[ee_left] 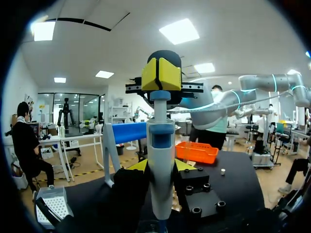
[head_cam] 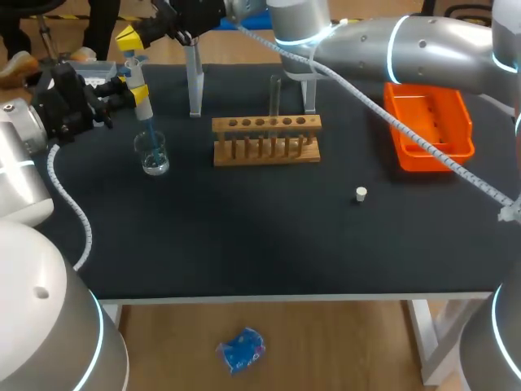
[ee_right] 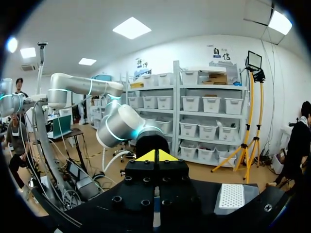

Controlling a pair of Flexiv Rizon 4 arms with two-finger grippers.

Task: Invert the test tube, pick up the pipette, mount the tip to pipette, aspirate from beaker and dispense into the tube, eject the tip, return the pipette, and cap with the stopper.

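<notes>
My left gripper (head_cam: 138,92) is shut on the white pipette (head_cam: 135,81) and holds it upright; its blue tip (head_cam: 151,132) reaches down into the glass beaker (head_cam: 153,155), which holds some liquid. In the left wrist view the pipette (ee_left: 161,160) stands between the yellow fingertips (ee_left: 140,166). My right gripper (head_cam: 130,38) reaches across from the right, shut, and its yellow tips rest on the pipette's top; this right gripper (ee_left: 167,74) also shows there. The test tube (head_cam: 275,98) stands in the wooden rack (head_cam: 267,140). The white stopper (head_cam: 361,194) lies on the mat.
An orange tray (head_cam: 428,122) sits at the back right. The white pipette stand (head_cam: 195,81) rises behind the rack. A tip box (head_cam: 99,73) sits at the back left, just beyond the left gripper as the tip box (ee_right: 232,196).
</notes>
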